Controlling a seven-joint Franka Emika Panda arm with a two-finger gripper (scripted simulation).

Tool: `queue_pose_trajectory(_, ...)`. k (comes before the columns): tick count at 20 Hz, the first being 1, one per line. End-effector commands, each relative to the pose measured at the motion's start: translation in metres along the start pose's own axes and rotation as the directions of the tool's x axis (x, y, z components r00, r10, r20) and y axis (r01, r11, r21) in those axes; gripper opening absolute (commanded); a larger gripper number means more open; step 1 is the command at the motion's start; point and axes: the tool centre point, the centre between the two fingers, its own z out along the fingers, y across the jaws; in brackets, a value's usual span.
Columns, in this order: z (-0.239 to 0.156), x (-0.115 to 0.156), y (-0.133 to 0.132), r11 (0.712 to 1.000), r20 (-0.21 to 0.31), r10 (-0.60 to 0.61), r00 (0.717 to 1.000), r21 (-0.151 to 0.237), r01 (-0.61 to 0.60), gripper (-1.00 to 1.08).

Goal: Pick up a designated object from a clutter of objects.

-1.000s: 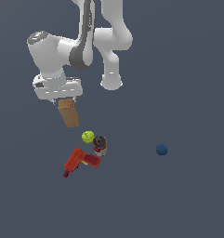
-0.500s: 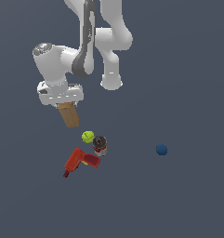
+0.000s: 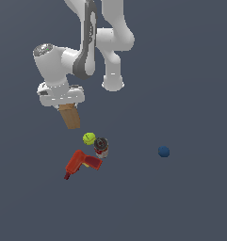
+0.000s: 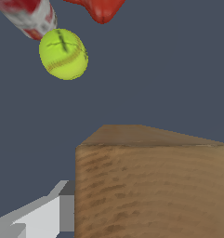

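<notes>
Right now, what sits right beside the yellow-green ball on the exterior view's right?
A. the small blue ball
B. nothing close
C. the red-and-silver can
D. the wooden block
C. In the exterior view the red-and-silver can stands right against the yellow-green ball, while the small blue ball lies far off and the wooden block stands under the gripper.

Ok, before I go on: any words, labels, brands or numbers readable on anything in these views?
None can be read.
Small can: red-and-silver label, too blurred to tell any text.
Wooden block: plain grain, no marking.
Yellow-green ball: seam lines only.
Red drill: no visible lettering.
</notes>
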Motion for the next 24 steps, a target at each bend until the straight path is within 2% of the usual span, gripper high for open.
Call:
queue_pose_trajectory(1, 0.001, 0.000, -0.001, 1.000, 0.002, -0.001, 1.000, 0.001, 0.001, -1.00)
queue_pose_trajectory(12, -0.018, 0.017, -0.012, 1.000, 0.001, 0.000, 1.000, -0.001, 0.000, -1.00)
queue_pose_trajectory(17, -0.042, 0.040, -0.028, 1.000, 0.002, 0.001, 1.000, -0.002, -0.001, -1.00)
queue_pose_trajectory(24, -0.089, 0.086, -0.060, 1.000, 0.002, 0.001, 1.000, -0.003, -0.001, -1.00)
